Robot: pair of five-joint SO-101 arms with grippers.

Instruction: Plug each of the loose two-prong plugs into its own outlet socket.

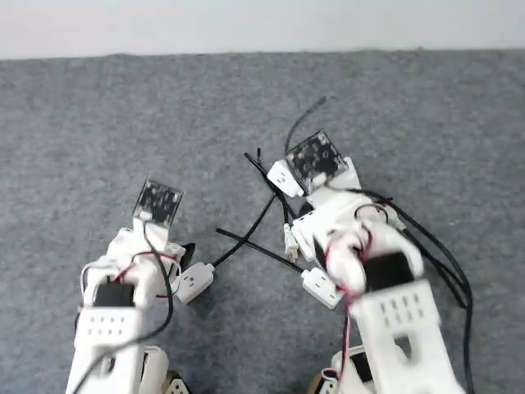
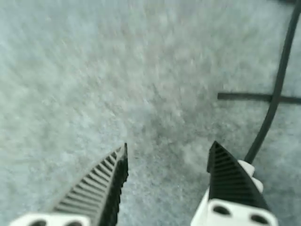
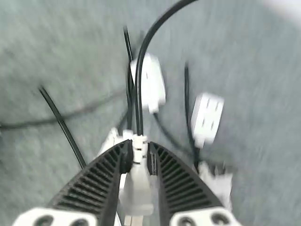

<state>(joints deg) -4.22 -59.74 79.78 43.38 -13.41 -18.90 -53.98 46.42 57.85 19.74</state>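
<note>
R end effector [image 3: 138, 145] is clamped narrow on a white plug [image 3: 135, 181]. The plug's black cord [image 3: 141, 70] runs out ahead of the tips. Just past the tips, two white outlets lie on the grey bench [image 3: 56, 47]: near socket [image 3: 151, 87] right by the cord, side socket [image 3: 207, 117] a bit apart from it. L end effector [image 2: 169, 147] is spread wide w/ nothing between its fingers, low over the bench. In the high view, a third socket [image 1: 194, 283] lies just beside the L arm, w/ a thin cord [image 1: 246, 230] leading off toward the R arm. A fourth socket [image 1: 321, 287] sits by the R arm.
</note>
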